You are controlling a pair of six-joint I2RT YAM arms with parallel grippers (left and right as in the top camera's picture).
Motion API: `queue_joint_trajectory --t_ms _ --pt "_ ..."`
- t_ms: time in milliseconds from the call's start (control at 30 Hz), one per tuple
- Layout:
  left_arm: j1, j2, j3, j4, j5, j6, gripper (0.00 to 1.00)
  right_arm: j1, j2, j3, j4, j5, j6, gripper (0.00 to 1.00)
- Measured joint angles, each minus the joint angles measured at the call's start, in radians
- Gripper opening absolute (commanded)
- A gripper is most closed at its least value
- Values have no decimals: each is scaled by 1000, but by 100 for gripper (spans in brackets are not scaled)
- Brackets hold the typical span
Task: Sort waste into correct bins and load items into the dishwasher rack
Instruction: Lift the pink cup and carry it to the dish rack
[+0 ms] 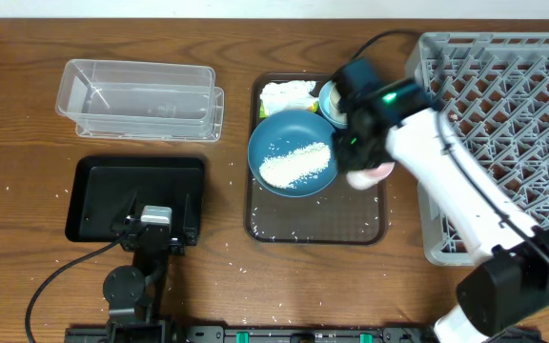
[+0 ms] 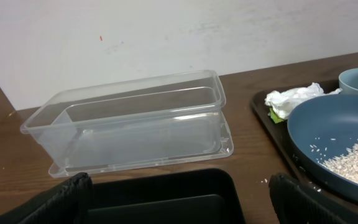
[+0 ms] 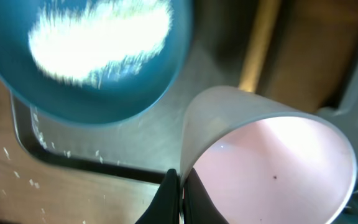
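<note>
though overhead half hides it, the right wrist view shows right gripper (image 3: 180,186) pinching the pink cup (image 3: 272,168). left gripper (image 2: 182,202) gapes.

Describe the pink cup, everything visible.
The pink cup is small, pale pink, smooth and thin-walled; its material is unclear. It is empty apart from a couple of small specks inside. It is tilted, mouth toward the right wrist camera. The right hand is shut on its wall at the rim. It is over the right side of the brown serving tray, apart from the dark blue plate. Whether it rests on the tray is unclear.
</note>
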Motion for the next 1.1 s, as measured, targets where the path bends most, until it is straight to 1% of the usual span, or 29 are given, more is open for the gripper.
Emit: queue_joint_trajectory --t_ms 233,333,400,567,667,733,833,933,1100 --pt "0 0 0 0 0 0 93 -210 0 138 2 -53 -87 1" --pt "0 0 0 0 0 0 93 -323 0 189 30 -125 -144 1" --pt "0 0 0 0 0 0 93 -409 0 209 77 -197 -184 1" --pt "0 0 0 0 0 0 93 -638 0 216 254 -438 -248 1" --pt "0 0 0 0 0 0 93 -780 0 199 441 -580 -263 1" --pt "0 0 0 0 0 0 93 -843 0 177 546 -638 -269 1" --pt "0 0 0 0 0 0 93 -900 0 134 652 -693 -270 1" --pt "0 0 0 0 0 0 93 -927 2 66 773 -752 -267 1" --pt "0 0 0 0 0 0 93 -935 64 -20 1043 -903 -244 1"
